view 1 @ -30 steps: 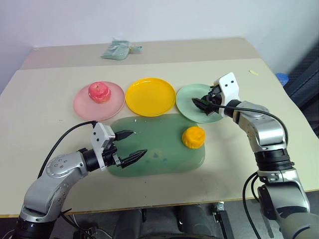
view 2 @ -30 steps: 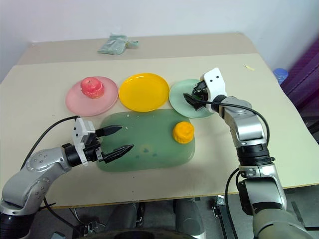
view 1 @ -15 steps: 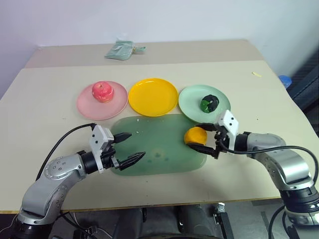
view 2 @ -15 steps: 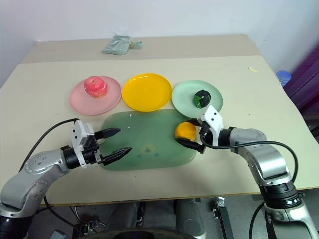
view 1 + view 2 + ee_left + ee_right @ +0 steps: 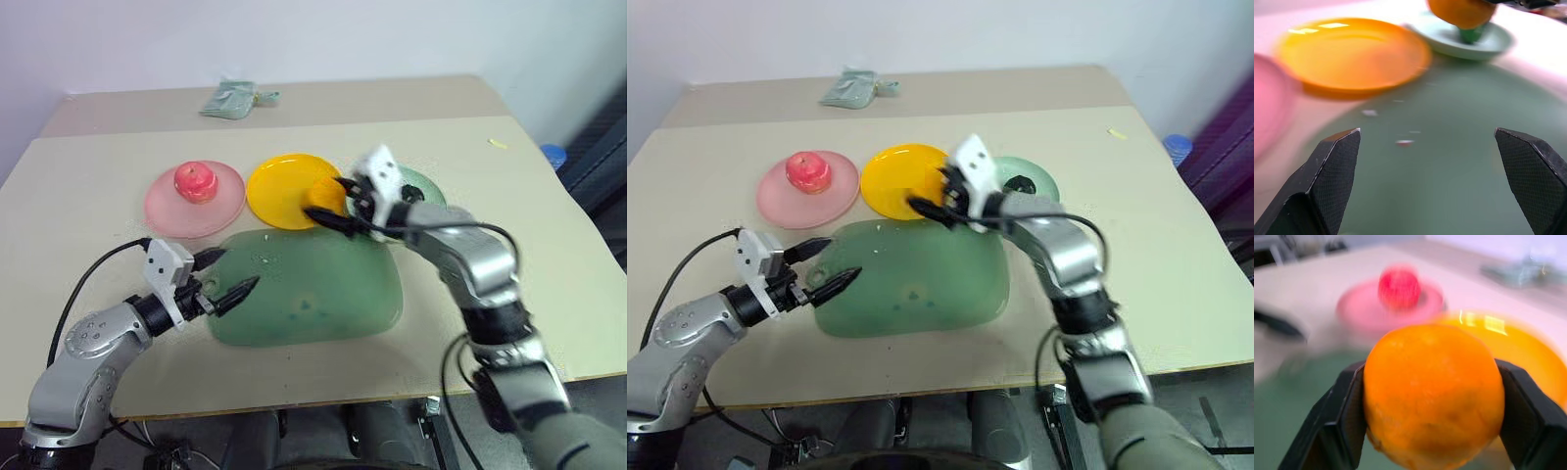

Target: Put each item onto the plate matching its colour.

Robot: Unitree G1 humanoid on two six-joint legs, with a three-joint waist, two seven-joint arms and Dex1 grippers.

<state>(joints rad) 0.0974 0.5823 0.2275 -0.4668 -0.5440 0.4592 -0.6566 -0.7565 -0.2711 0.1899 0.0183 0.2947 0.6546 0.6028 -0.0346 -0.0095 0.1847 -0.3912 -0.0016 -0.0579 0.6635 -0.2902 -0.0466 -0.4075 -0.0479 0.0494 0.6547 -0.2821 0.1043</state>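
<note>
My right gripper is shut on the lumpy orange-yellow fruit and holds it above the near right rim of the yellow plate. The red-pink apple sits on the pink plate. On the pale green plate, partly behind my right hand, lies the dark green ball. My left gripper stands open with nothing between its fingers, low over the left end of the green mat.
A small pale green cloth bundle lies at the back of the table. A tiny yellow scrap sits far right, and a blue object shows past the table's right edge.
My right gripper closed on the orange-yellow fruit, lifted it off the mat and carried it left and back to the yellow plate. My left gripper drifted a little to the left.
</note>
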